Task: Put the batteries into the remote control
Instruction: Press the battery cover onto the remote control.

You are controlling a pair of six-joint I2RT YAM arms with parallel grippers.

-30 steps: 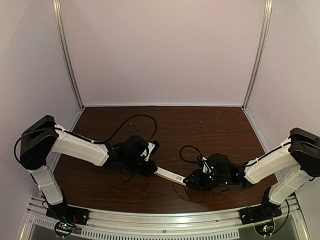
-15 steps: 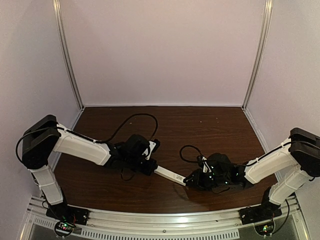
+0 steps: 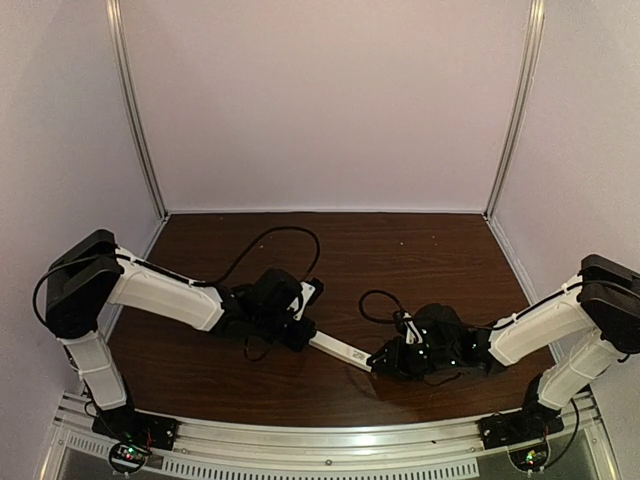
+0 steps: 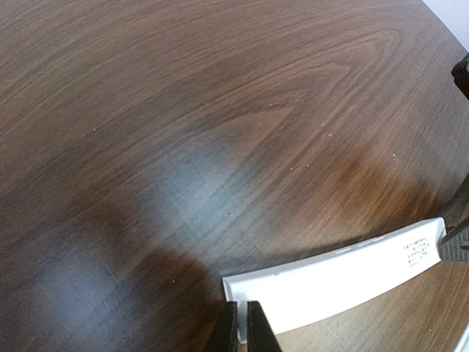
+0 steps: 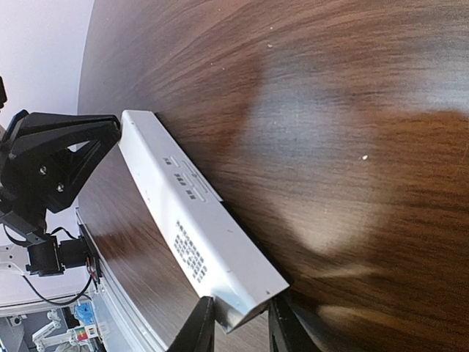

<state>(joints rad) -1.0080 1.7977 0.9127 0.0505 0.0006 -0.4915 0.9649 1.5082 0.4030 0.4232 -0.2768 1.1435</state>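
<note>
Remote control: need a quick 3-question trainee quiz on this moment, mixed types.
1. True or false: a battery lies in view on the table.
2. What does the right tool clamp? A) a cable B) one end of the remote control C) nothing
3. Fill in: the remote's printed label is nearer the ____ tool.
Key: 1 false; 2 B; 3 right.
</note>
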